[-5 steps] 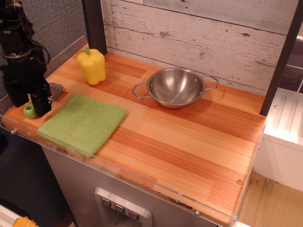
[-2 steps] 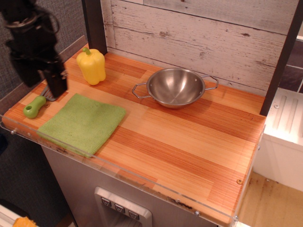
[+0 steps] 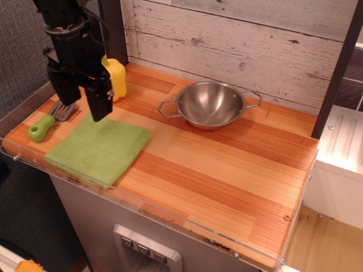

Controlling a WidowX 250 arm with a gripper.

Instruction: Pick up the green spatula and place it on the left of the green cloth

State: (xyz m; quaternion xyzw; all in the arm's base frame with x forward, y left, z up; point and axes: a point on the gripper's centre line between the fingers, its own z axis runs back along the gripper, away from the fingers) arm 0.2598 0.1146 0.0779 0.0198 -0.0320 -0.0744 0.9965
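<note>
The green spatula (image 3: 46,122) lies flat on the wooden bench (image 3: 227,164), just beside the left edge of the green cloth (image 3: 99,147). Its lime handle, with the hole at its end, points toward the front-left corner of the bench, and its grey slotted blade points back toward the wall. Handle and cloth look close but apart, with a strip of bare wood between them.

The gripper (image 3: 84,103) hangs above the far edge of the cloth, clear of the spatula, which sits below it and off to its left. Its two dark fingers (image 3: 98,105) point downward with a clear gap between them, spread and holding nothing. One finger partly hides the spatula's blade end from this view.

Behind the cloth stands a yellow bell pepper (image 3: 115,78), partly covered by the arm. To the right of the cloth, well apart from it, sits a steel bowl (image 3: 210,105) with two wire handles, near the whitewashed plank wall.
</note>
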